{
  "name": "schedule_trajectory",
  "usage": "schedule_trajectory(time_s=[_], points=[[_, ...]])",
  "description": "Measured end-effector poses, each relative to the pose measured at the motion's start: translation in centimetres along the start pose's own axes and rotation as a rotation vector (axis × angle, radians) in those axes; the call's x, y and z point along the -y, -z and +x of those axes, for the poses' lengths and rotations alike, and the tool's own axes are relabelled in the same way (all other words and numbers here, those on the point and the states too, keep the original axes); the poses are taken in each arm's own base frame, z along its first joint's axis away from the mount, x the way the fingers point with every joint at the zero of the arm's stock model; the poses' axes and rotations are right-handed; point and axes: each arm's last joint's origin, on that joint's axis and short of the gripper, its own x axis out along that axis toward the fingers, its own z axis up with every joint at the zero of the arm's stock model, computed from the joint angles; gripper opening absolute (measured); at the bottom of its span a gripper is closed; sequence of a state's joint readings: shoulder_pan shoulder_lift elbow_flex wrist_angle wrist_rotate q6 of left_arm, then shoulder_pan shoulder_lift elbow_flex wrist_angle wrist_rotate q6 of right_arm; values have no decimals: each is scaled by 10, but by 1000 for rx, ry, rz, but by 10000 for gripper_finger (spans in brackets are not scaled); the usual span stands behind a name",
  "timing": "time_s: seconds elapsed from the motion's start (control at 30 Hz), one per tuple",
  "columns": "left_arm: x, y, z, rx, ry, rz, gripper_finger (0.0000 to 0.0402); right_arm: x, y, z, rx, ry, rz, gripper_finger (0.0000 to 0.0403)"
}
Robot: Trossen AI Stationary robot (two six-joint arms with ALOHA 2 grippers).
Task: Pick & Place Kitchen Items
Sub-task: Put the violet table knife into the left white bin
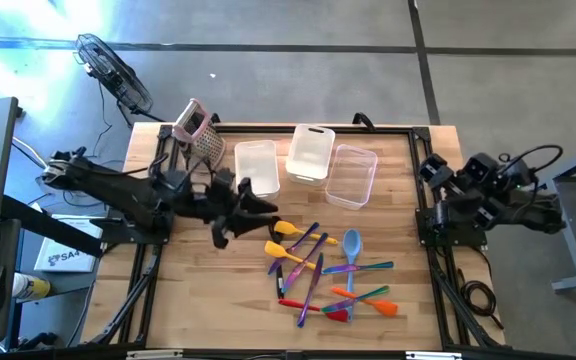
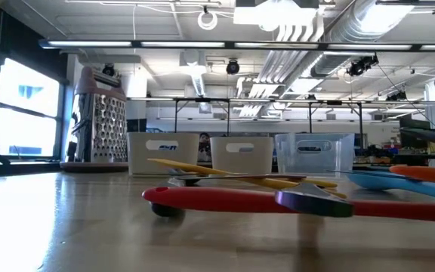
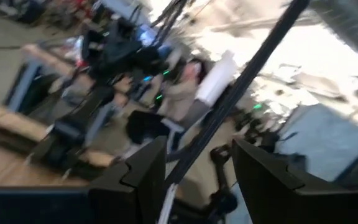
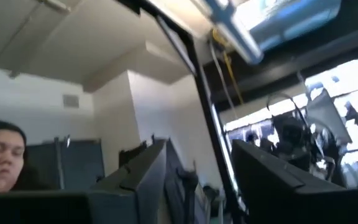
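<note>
Overhead, the wooden table (image 1: 188, 300) carries the utensils (image 1: 323, 270) scattered right of centre, two white tubs, a clear one and a grater (image 1: 200, 130) along its far edge. Left gripper (image 1: 230, 210) hovers just left of the pile, fingers parted and empty. Right gripper (image 4: 197, 180) sits parted at the right edge. Beyond: an industrial ceiling and windows; a person (image 4: 2, 155) shows in the right wrist view.

L end effector (image 3: 197, 171) open; person (image 3: 182, 93) beyond

The heap of slim plastic utensils (image 1: 326, 272) lies in front of two white and one clear rectangular plastic tubs (image 1: 309, 153), the pink-topped metal grater (image 1: 200, 130) seemingly left of them.
</note>
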State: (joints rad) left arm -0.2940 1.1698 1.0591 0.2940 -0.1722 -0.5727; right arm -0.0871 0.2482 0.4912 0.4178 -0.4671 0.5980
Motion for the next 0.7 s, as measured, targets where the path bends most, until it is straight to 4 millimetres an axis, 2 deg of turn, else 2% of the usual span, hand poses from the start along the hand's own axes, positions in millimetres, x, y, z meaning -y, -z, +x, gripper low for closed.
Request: schedule_trajectory(time_s=[0.23, 0.33, 0.5, 0.7], points=[[43, 10, 19, -99, -233, -34, 179, -1, -6, 10, -83, -50, -35, 200], [58, 21, 32, -159, -320, -49, 179, -2, -8, 10, -95, -49, -48, 200], [73, 37, 60, -245, -450, -123, 179, -1, -6, 10, -121, -43, -34, 199], [76, 59, 90, -433, -588, -272, 179, 2, 1, 9, -188, -24, -12, 199]])
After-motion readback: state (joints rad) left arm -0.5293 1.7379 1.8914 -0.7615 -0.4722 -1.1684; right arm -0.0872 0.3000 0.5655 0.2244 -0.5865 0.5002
